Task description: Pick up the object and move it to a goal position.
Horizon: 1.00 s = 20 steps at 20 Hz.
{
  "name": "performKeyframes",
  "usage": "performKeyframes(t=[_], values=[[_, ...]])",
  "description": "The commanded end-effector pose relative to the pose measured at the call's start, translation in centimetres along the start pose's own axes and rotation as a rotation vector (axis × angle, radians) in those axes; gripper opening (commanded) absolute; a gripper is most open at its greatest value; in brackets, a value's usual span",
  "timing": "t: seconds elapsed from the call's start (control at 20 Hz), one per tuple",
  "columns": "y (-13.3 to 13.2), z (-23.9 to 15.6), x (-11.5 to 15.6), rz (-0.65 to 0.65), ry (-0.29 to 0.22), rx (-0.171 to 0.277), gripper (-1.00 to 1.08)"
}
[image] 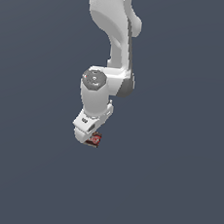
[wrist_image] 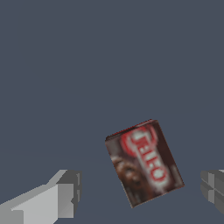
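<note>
The object, a small flat dark brown box with a red and white label, lies flat on the grey floor. In the wrist view it sits between my two fingers, turned a little askew. My gripper is open, with one finger on one side of the box and the other finger on the far side, each with a gap to the box. In the exterior view the white hand is low over the box, which peeks out at its lower edge.
The plain dark grey floor spreads all around. The white arm comes down from the top of the exterior view. No other objects show.
</note>
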State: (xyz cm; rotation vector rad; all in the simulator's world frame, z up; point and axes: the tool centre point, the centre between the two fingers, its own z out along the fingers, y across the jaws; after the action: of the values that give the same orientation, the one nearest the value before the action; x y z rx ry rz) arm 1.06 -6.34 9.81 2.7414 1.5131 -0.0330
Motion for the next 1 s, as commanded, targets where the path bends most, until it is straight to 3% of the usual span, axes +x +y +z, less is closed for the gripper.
performKeyframes(t=[0.0,0.5,0.95], values=[[0.3,0.5,-0.3,-0.063,0.003,0.0,1.0],[1.4,2.4,-1.3,-0.279,0.016,-0.003,1.0],[1.9,3.2,-1.8,-0.374,0.022,-0.005,1.0]])
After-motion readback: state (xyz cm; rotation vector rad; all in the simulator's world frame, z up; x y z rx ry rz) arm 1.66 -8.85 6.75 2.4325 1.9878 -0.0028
